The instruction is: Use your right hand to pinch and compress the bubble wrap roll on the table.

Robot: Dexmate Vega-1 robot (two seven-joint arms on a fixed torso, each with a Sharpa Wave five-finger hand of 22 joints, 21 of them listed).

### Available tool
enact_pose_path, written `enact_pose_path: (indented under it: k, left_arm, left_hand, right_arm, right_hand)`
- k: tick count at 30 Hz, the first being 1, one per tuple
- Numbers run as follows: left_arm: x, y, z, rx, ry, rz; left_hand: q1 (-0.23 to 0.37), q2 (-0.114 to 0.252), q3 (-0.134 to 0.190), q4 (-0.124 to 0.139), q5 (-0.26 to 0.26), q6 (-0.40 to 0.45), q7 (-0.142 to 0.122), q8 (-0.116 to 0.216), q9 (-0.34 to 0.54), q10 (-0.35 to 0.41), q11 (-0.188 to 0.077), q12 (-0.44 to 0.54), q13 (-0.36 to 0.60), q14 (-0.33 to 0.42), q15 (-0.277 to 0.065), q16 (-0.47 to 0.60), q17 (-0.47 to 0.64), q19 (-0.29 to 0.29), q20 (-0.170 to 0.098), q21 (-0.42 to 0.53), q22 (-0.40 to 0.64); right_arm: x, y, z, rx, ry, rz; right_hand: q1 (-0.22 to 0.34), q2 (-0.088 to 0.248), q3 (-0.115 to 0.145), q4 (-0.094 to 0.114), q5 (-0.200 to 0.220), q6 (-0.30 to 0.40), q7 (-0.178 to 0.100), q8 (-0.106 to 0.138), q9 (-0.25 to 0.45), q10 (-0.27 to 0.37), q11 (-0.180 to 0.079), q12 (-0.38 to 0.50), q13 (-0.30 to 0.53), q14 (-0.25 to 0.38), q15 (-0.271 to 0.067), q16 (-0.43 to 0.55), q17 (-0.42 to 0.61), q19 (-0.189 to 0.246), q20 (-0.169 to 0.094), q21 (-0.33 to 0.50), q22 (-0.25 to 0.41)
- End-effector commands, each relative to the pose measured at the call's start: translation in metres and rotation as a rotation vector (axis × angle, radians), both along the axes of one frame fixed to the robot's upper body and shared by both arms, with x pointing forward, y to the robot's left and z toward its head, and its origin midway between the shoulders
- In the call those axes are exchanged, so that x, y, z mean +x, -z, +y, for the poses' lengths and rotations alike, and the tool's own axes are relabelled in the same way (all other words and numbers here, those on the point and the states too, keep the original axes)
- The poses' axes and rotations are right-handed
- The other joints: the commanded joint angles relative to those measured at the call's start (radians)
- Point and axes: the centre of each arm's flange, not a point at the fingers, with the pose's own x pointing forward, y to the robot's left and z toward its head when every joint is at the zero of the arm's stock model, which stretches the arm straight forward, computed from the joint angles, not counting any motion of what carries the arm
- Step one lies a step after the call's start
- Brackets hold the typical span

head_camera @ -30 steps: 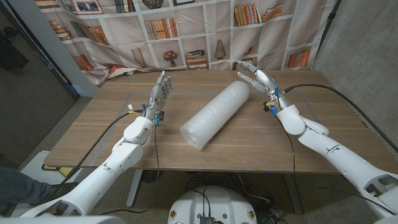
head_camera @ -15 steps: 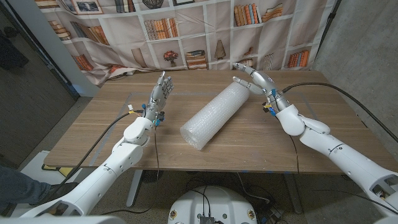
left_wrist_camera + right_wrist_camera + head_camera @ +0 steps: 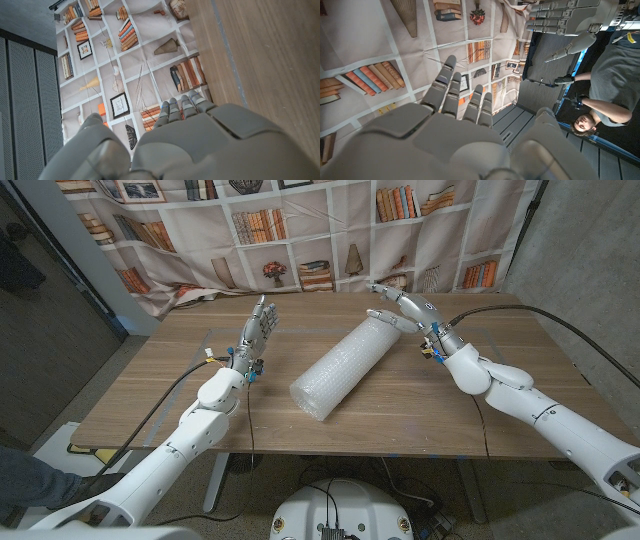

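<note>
The bubble wrap roll (image 3: pixel 347 364), a clear cylinder, lies diagonally across the middle of the wooden table (image 3: pixel 160 390). My right hand (image 3: pixel 405 308) hovers at the roll's far end with its fingers spread and nothing between them; I cannot tell whether the thumb touches the wrap. In the right wrist view that right hand (image 3: pixel 452 125) reaches toward the bookshelf backdrop with fingers apart. My left hand (image 3: pixel 256 333) is held upright above the table to the left of the roll, fingers straight and empty, and the left hand (image 3: pixel 175 142) shows the same way in its own wrist view.
A printed bookshelf backdrop (image 3: pixel 300 220) hangs behind the table's far edge. Bare wood (image 3: pixel 260 60) lies beside my left hand. A person (image 3: pixel 600 80) stands off to one side in the right wrist view. Cables (image 3: pixel 520 320) trail from the right wrist.
My right hand has moved left toward the roll's far end, its fingers now reaching over it. The left hand and the roll have stayed put.
</note>
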Motion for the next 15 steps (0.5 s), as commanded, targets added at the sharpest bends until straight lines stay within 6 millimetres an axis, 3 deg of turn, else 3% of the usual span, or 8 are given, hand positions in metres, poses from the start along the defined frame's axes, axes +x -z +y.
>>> enact_pose_path:
  k: [1, 7, 15]
  left_arm:
    - [0.0041, -0.0009, -0.0018, 0.006, 0.006, 0.008]
    - [0.0036, -0.0020, -0.0020, 0.014, 0.001, 0.008]
    - [0.0016, -0.0018, 0.0001, 0.017, -0.010, 0.012]
  left_hand:
    - [0.000, 0.003, 0.003, -0.003, -0.002, 0.004, 0.004, -0.001, 0.001, 0.009, 0.001, -0.002, 0.004, 0.009, 0.002, -0.001, 0.002, 0.004, 0.010, -0.002, 0.002]
    - [0.003, 0.006, 0.003, -0.003, -0.004, 0.006, 0.003, -0.002, 0.001, 0.010, 0.002, -0.004, 0.004, 0.009, 0.001, -0.002, 0.002, 0.005, 0.009, -0.003, 0.002]
    - [0.006, 0.010, 0.004, -0.004, -0.006, 0.009, 0.002, -0.004, 0.001, 0.013, 0.003, -0.005, 0.004, 0.011, 0.003, -0.003, 0.002, 0.005, 0.010, -0.004, 0.002]
  right_arm:
    - [-0.0027, -0.0080, 0.0043, -0.133, 0.030, 0.009]
    - [-0.0040, -0.0116, 0.0069, -0.192, 0.056, -0.008]
    - [-0.0036, -0.0152, 0.0124, -0.307, 0.086, -0.010]
  right_hand:
    - [0.017, 0.000, 0.004, -0.012, -0.006, -0.016, 0.001, -0.008, 0.003, -0.021, 0.021, -0.006, 0.006, -0.028, -0.008, -0.005, 0.002, 0.023, 0.000, 0.003, 0.002]
    - [0.035, -0.003, 0.007, -0.026, -0.008, -0.038, 0.004, -0.011, 0.003, -0.052, 0.053, -0.011, 0.007, -0.060, -0.013, -0.007, 0.002, 0.033, 0.002, -0.002, 0.001]
    - [0.087, 0.003, 0.025, -0.056, -0.007, -0.075, 0.017, -0.013, 0.003, -0.090, 0.071, -0.011, 0.008, -0.104, -0.016, -0.004, 0.002, 0.022, -0.011, -0.020, 0.000]
